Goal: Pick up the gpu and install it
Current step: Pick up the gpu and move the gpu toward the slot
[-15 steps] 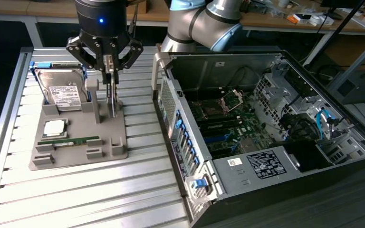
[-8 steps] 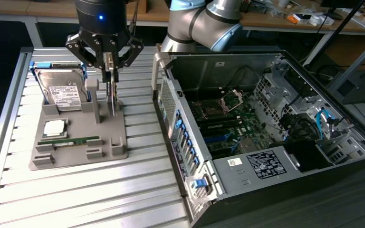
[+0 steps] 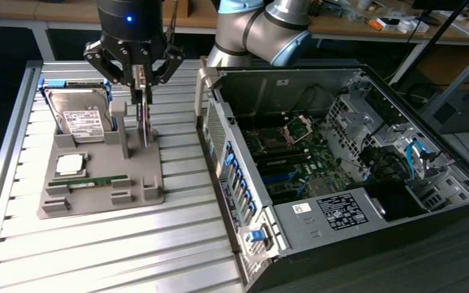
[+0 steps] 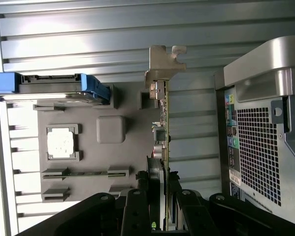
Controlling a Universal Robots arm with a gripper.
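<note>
Exterior view: the gpu [image 3: 143,125] is pinched upright by the gripper [image 3: 142,94], at the holder [image 3: 96,194], beside the drive [image 3: 83,119].

The exterior camera is looking down from high over the table [image 3: 137,244], holder tray [image 3: 96,198] at nine o'clock, open case [image 3: 215,131] at three. The wrist camera is staring down close along the gripper [image 4: 163,178] and gpu [image 4: 162,123], sharing that tray and case corner.
</note>
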